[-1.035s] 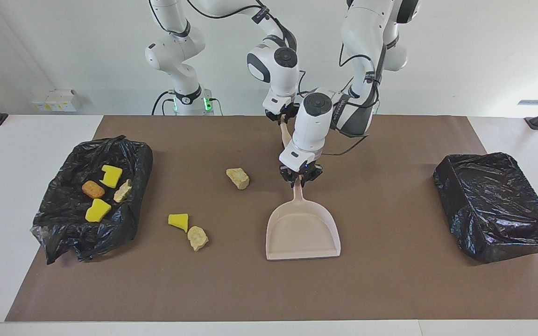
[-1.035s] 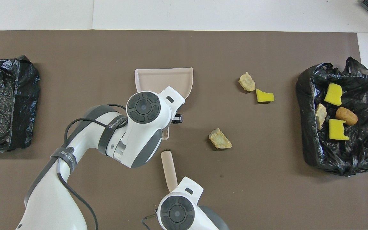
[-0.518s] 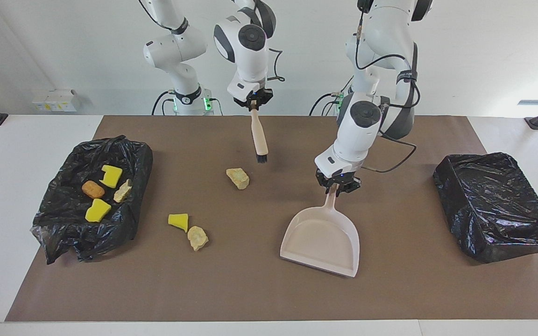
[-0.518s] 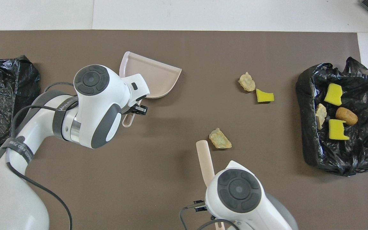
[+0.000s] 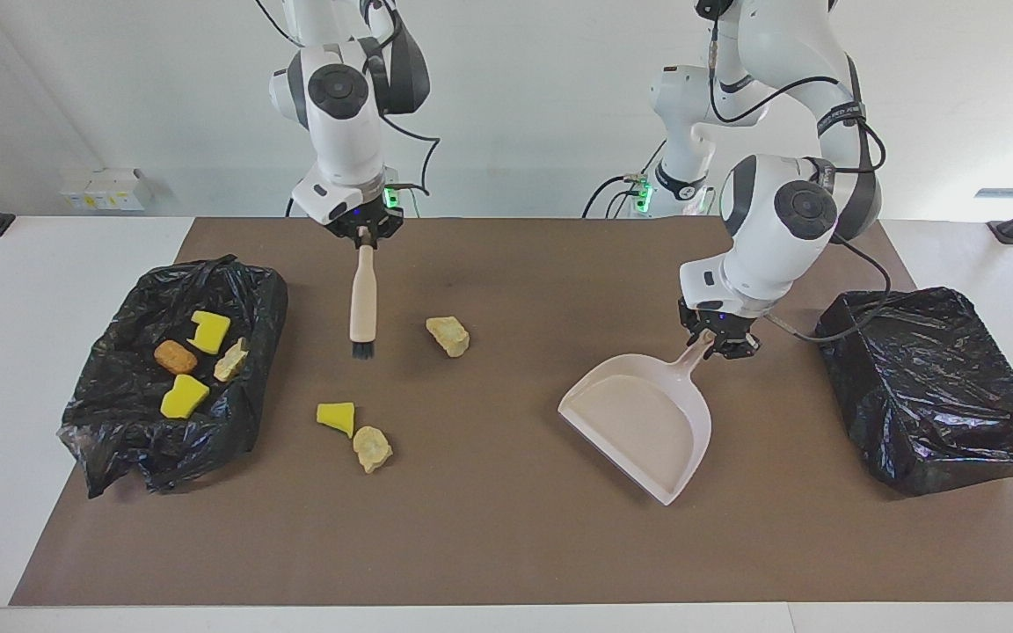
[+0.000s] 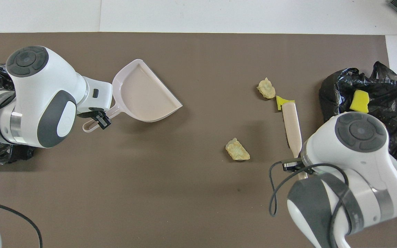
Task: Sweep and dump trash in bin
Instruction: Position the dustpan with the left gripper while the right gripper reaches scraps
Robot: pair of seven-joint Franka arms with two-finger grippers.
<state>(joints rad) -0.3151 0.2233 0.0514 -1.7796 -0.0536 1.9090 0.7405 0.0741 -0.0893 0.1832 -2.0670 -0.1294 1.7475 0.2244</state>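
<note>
Trash split two ways: four bits lay in open black bin bag [image 5: 120,413] at right arm's end of surface [image 5: 489,545] — two yellow wedges [image 5: 207,331], brown nugget [image 5: 175,356], beige lump [image 5: 231,360]. Three bits loose on brown mat: lone beige lump [image 5: 448,336] mid-surface, plus yellow wedge [image 5: 336,417] touching another beige lump [image 5: 372,448], farther from robots & closer to open bag.

Right pincer [image 5: 364,233] clamped shut on top of brush [image 5: 362,303] handle; brush held roughly level, head pointing away from robots, over bare mat btw open bag & lone lump, clear of all trash. Seen from overhead, brush [image 6: 291,120] tip overlapped yellow wedge [image 6: 283,101], but facing view showed them well apart.

Left pincer [image 5: 717,343] closed tight on handle of beige dustpan [image 5: 643,422], nr second black bag-lined bin [image 5: 937,387] at left arm's end. Dustpan tilted, handle end raised, pan's wide lip low twd mat & angled away from robots; pan held nothing. Cdn't tell if lip touched mat. Overhead: left pincer [image 6: 100,119] gripping dustpan [image 6: 143,93] handle, pan mouth turned twd trash side.
</note>
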